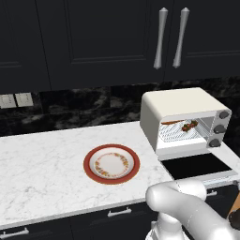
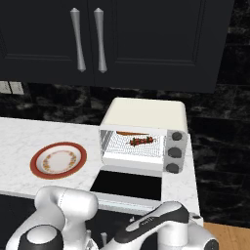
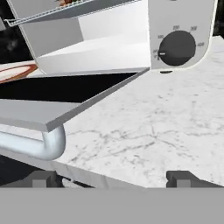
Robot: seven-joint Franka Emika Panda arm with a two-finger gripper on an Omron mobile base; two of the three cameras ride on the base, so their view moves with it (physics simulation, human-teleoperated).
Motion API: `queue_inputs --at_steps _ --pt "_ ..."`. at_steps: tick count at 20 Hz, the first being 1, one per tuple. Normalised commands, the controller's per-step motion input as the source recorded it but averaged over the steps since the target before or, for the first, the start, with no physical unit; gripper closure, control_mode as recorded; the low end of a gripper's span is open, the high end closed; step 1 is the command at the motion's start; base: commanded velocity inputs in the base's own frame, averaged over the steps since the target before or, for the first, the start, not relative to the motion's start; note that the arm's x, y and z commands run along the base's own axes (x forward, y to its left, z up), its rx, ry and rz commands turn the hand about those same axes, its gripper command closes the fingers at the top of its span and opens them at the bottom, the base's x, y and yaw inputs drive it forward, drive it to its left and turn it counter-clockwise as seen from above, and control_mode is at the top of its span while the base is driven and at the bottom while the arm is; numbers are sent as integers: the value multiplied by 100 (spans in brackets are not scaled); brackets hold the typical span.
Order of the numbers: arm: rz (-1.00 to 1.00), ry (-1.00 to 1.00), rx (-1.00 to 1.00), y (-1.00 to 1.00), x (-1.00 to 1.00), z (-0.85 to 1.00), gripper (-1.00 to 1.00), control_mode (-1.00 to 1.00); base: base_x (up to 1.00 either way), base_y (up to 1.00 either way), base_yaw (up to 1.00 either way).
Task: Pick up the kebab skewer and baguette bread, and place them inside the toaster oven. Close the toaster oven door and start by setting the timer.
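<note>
Just ahead of my end effector [image 3: 111, 177], which stands wide open with nothing between its fingertips [image 3: 43, 178], the toaster oven door [image 3: 65, 103] lies folded down flat, its pale bar handle [image 3: 39, 146] up and to the left of my left tip. Beyond the door the toaster oven [image 3: 109, 48] stands open on the marble bench [image 3: 153, 131], and one grey knob [image 3: 176, 48] sits above my right tip. Farther in, on the wire rack [image 2: 132, 145], the kebab skewer [image 2: 141, 141] lies near the knob side and the baguette bread [image 2: 131, 133] lies behind it, toward the back. Off to the left on the bench sits a red-rimmed plate [image 1: 111, 164]
</note>
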Motion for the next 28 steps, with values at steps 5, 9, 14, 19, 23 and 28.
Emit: queue_inputs --at_steps 5,9,14,19,23,28 --pt "0 0 14 -3 27 -5 -100 -100 0 0 0" --pt "0 0 14 0 6 -6 -100 -100 0 0 0" --pt "0 -1 14 6 0 0 -100 -100 0 0 0" --pt "0 -8 2 36 -8 -4 -100 -100 0 0 0" --pt "0 -9 1 38 -6 0 -100 -100 0 0 0" --pt "-1 -6 6 13 0 4 -100 -100 0 0 0"
